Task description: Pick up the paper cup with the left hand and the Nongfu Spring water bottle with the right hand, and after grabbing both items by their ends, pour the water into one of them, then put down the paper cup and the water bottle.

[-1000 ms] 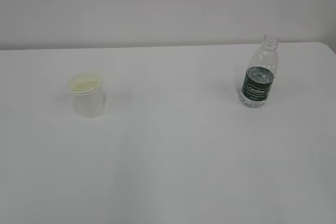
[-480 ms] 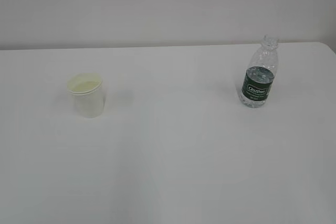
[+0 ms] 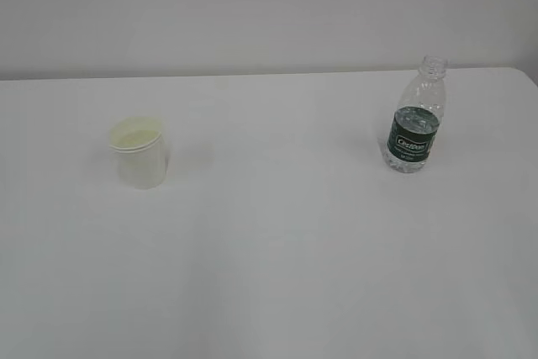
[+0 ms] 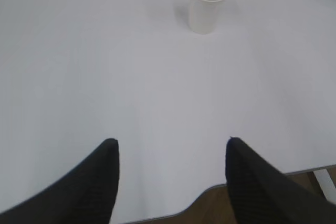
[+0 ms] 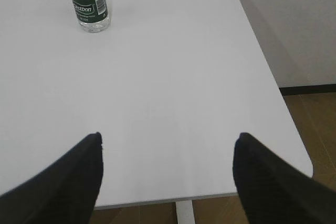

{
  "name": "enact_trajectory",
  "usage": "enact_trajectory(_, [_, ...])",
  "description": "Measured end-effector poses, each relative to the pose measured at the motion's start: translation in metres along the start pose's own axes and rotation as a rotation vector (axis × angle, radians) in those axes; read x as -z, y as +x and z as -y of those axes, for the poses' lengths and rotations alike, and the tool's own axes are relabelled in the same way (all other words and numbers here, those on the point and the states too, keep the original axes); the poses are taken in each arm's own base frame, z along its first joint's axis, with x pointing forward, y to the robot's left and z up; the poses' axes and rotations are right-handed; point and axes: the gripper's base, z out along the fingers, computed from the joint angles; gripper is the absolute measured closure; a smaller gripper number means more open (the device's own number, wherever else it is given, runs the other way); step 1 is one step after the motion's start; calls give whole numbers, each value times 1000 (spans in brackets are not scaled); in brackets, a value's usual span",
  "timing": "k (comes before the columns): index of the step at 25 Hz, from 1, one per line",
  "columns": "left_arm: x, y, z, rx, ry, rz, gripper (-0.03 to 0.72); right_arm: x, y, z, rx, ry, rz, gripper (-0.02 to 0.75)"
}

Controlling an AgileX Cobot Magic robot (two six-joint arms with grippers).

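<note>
White table (image 3: pixel 277 275) is seen filling nearly all of each view, with a pale wall behind its far edge; brown floor is glimpsed past the near edge and the right-hand edge in the wrist views.

Left hand (image 4: pixel 170 145): two black fingers (image 4: pixel 94 182) are seen spread well apart over the table's near edge, nothing held between them, nothing touched. Bare tabletop is seen through the gap.

Right hand (image 5: pixel 167 140): black fingers (image 5: pixel 262 182) are likewise seen set wide, empty, over the near edge close to the near right corner. No contact with any object is seen.

Neither arm is caught in the exterior view.

Paper cup (image 3: pixel 139 152): seen upright on the left part of the table, well apart from the left hand and ahead of it, toward the far edge. White wall, rolled rim, pale cream-yellow inside. Whether liquid is in it cannot be told.

Water bottle (image 3: pixel 414 122): seen upright on the right part of the table, nearer the far edge and the right-hand edge, well apart from the cup and from the right hand. Clear ribbed plastic, dark green label with white lettering, neck uncapped. Water (image 3: pixel 407 161) is suggested below the label, but its level cannot be read.
</note>
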Motion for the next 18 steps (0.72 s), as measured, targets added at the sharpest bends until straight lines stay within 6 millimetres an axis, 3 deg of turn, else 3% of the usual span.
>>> enact_trajectory(18, [0,0,0,0,0,0,246,-1,0,0,2,1,3,152])
